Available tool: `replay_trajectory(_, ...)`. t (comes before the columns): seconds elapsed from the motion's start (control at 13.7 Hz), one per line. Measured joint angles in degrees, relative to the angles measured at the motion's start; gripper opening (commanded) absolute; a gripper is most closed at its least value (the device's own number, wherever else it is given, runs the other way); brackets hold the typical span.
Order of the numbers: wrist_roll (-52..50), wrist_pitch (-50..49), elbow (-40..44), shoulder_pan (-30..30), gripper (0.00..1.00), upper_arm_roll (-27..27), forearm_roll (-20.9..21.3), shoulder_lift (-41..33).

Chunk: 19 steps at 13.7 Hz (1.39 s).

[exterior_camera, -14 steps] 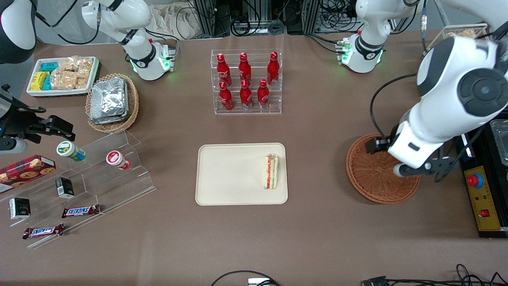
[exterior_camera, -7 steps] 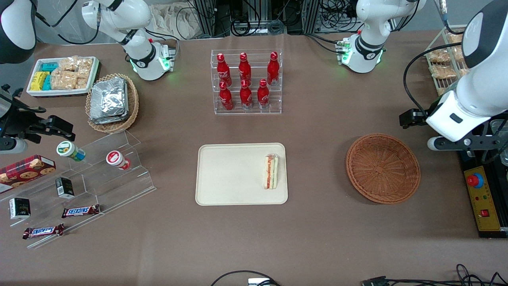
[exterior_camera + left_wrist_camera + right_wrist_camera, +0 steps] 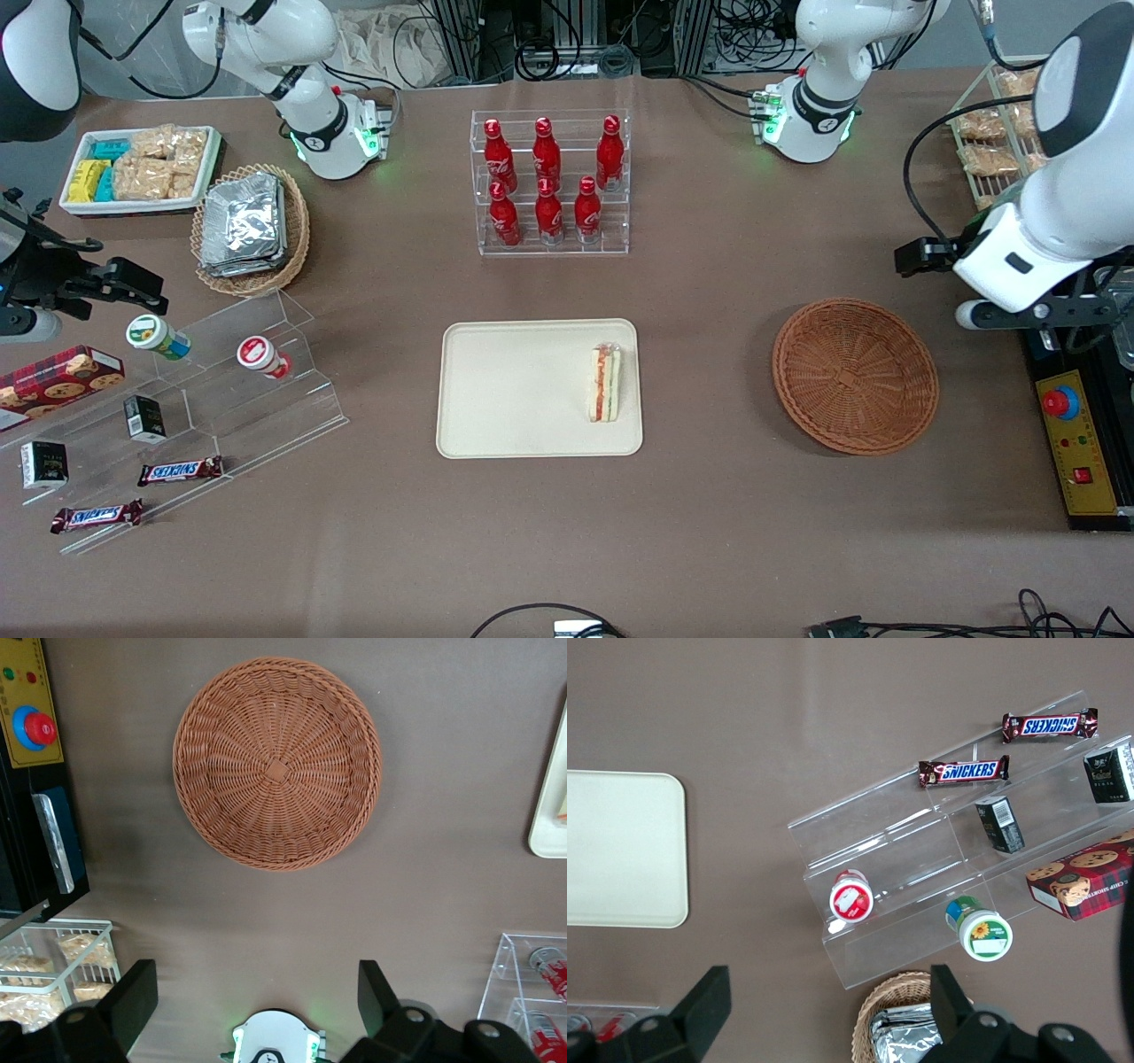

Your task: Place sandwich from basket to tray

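Fingers (image 3: 257, 1010) spread wide and empty, scarcely shifted since a moment ago, above the table beside the basket (image 3: 855, 375).

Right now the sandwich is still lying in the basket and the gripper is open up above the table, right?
Not quite. The sandwich is lying on the tray, not in the basket; the front view shows it there, and the left wrist view shows the basket empty. The rest holds: the gripper is open, up above the table, at the working arm's end.
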Motion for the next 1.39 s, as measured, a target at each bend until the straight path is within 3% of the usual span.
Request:
replay_trajectory(0.22, 0.13, 0.00, -0.60, -0.14, 1.00, 1.36, -0.75, -1.14)
replay_trajectory(0.51, 0.53, 0.10, -1.33, -6.99, 1.00, 11.52, -4.45, -2.89)
replay_trajectory(0.8, 4.39, 3.86, -5.32, -10.21, 1.00, 17.42, -5.49, -5.48)
replay_trajectory(1.09, 7.26, 10.04, -12.51, -10.73, 1.00, 18.33, -5.66, -10.08)
replay_trajectory(1.39, 10.44, 11.43, -13.21, -10.93, 1.00, 18.60, -5.62, -10.67)
